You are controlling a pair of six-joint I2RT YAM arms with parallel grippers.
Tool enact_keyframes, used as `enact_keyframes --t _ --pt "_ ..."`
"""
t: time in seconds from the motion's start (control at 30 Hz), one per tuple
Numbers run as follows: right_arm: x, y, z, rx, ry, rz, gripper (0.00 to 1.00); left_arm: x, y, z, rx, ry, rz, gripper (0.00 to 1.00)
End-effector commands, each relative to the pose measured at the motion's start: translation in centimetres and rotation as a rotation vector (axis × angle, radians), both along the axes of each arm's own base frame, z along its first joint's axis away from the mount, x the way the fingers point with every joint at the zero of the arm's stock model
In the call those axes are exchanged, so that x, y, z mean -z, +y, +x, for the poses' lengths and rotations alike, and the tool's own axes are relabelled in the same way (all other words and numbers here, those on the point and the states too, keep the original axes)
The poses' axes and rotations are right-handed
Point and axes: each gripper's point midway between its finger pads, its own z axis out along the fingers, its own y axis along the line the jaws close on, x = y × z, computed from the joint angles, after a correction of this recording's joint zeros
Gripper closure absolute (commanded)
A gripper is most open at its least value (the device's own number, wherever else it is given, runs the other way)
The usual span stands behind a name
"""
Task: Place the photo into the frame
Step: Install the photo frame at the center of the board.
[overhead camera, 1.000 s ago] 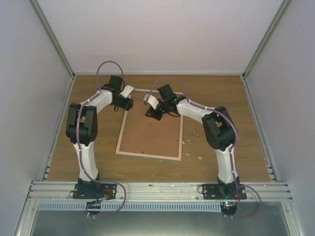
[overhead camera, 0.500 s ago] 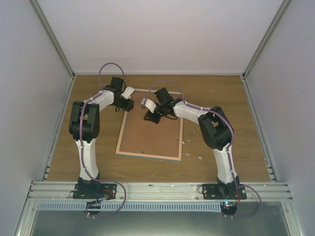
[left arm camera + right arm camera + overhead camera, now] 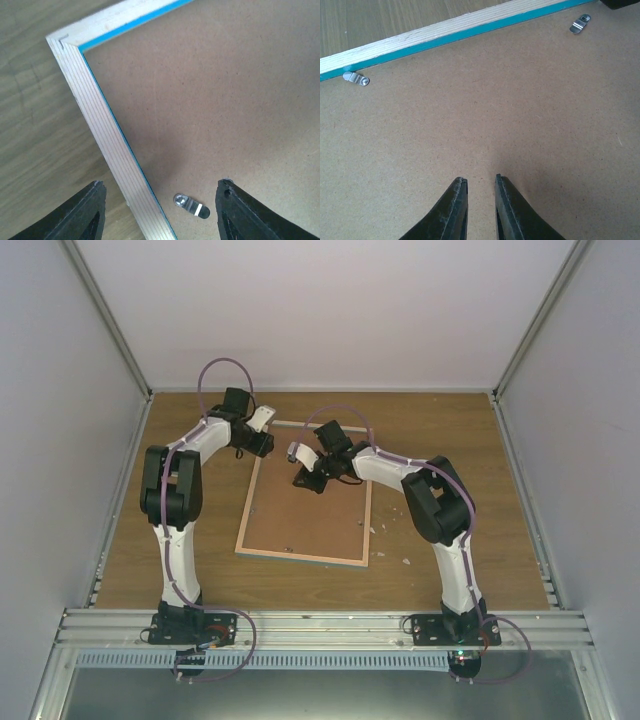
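1. The frame point(image 3: 303, 512) lay flat on the desk point(image 3: 450, 440), back side up: brown board facing the camera, light wood edge around it, and a thin teal line between wood and board.
2. The left hand point(image 3: 162, 182) sat over the frame's far-left corner. Its fingers were spread wide and held nothing.
3. In the left wrist view, that hand straddled the frame's left rail. One finger point(image 3: 90, 210) was over bare desk outside the rail, and the other was over the board inside it.
4. A small metal turn clip point(image 3: 191, 206) sat on the board just inside that rail, between the two fingers.
5. The right hand point(image 3: 479, 178) was over the far part of the frame's board, inside the rails and pointing toward the left rail.
6. Its fingers were nearly pressed together, with only a narrow slit between them and nothing in it. I could not tell whether the tips touched the board.
7. Two clips, counting the one by the left hand, lay on the board along the frame's left rail, ahead of the right hand. One clip point(image 3: 356, 78) was off to the left and the other clip point(image 3: 580, 24) off to the right.
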Motion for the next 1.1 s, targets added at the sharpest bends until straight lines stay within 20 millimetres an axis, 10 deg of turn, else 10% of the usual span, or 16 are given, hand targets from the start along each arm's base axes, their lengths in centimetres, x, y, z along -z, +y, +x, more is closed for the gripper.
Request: enact_keyframes --t 0.0,1.07 --pt "0.9 0.3 -0.4 -0.019 0.006 0.002 0.82 0.7 0.2 0.8 0.000 0.001 0.000 0.38" --pt "1.2 -1.4 0.7 0.017 0.016 0.001 0.83 7.4 3.9 -2.6 0.128 0.047 0.108 0.71"
